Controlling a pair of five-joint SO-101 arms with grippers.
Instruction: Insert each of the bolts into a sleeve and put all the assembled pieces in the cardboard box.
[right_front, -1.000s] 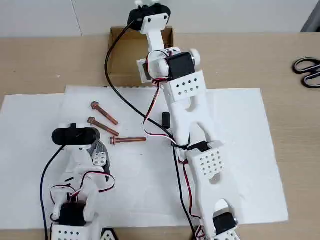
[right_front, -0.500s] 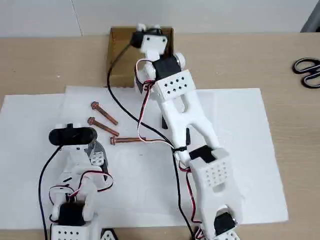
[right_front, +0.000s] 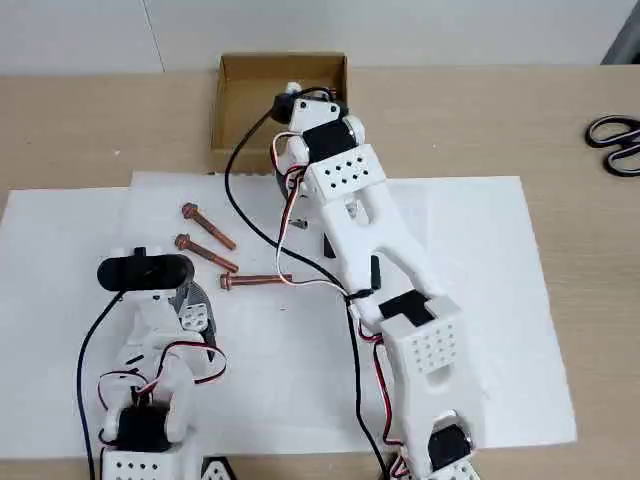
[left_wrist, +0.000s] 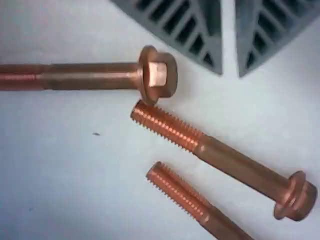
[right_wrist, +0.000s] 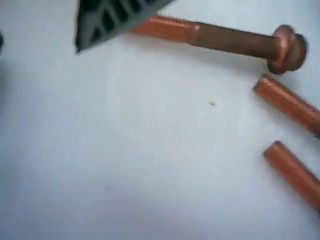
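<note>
Three copper bolts lie loose on the white paper: one (right_front: 208, 226), a second (right_front: 206, 253) and a third (right_front: 256, 281) lying crosswise. My left gripper (right_front: 196, 312) rests just short of them, slightly open and empty; its grey fingers (left_wrist: 200, 30) sit by the head of the crosswise bolt (left_wrist: 157, 75). The right arm stretches toward the cardboard box (right_front: 240, 110), and its gripper (right_front: 286, 190) hangs open above the paper in front of the box. One grey finger (right_wrist: 115, 17) covers the threaded end of the crosswise bolt (right_wrist: 235, 42). A black sleeve (right_front: 328, 244) stands beside the right arm.
The paper (right_front: 480, 300) covers most of the wooden table. Scissors (right_front: 615, 142) lie at the far right edge. Black and red cables (right_front: 250, 205) trail from the right arm across the paper near the bolts.
The right arm has drawn back from over the cardboard box and lowered its wrist toward the paper in front of it. The left arm and the bolts have stayed put.
</note>
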